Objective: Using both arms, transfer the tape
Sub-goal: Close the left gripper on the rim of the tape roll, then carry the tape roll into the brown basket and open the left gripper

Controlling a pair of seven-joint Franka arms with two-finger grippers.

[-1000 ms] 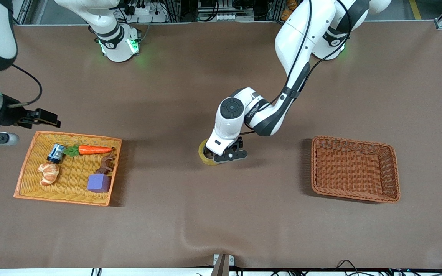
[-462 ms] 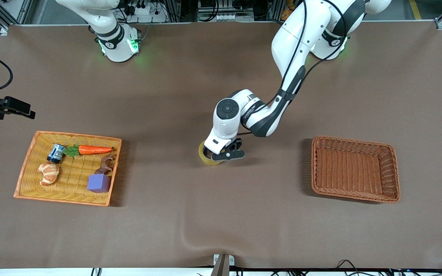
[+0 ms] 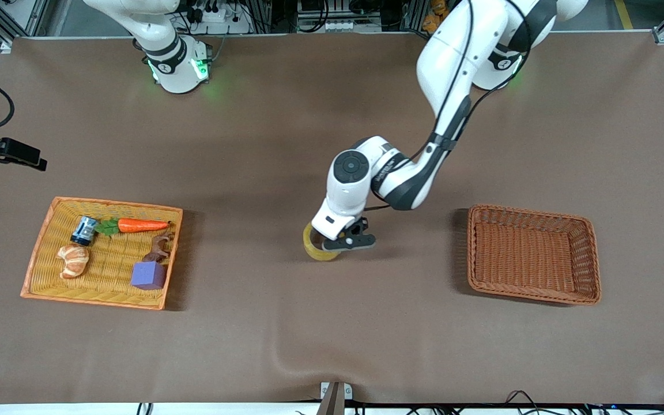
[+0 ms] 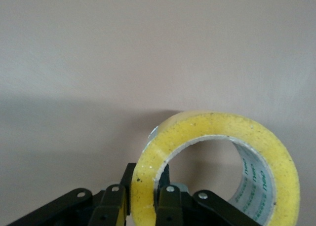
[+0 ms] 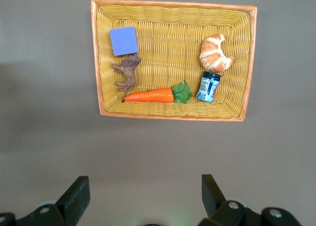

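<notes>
left gripper (image 3: pixel 343 242): at table centre, low over the cloth, fingers (image 4: pixel 168 206) pinched on the wall of the tape, 1 inside the hole, 1 outside.
tape (image 3: pixel 316 246): yellowish ring, flat in the left wrist view (image 4: pixel 217 167), hole axis upright; sticks out at 9 o'clock from the left gripper in the front view; touching the cloth or just clear, cannot tell.
right gripper (image 5: pixel 143 196): up in the air over the table just off the yellow basket, fingers spread wide, nothing between them; waits.
yellow basket (image 3: pixel 38 253): at the right arm's end; holds carrot (image 3: pixel 142 225), blue can (image 3: pixel 83 230), croissant (image 3: pixel 73 260), purple cube (image 3: pixel 148 275), brown figure (image 3: pixel 159 249).
brown basket (image 3: pixel 588 262): at the left arm's end, at 3 o'clock from the tape, well apart, nothing seen inside.
key relation: tape lies between the 2 baskets, already in the left arm's grip; brown basket on the side away from the ring's free part.
nearer arm: left, by far; right gripper well apart at 9 o'clock.
step, judged: pickup by the 2nd arm done or nearly so; carry to the brown basket likely left.
risk, judged: thin pinch on 1 wall, ring may swing or slip in transit.
</notes>
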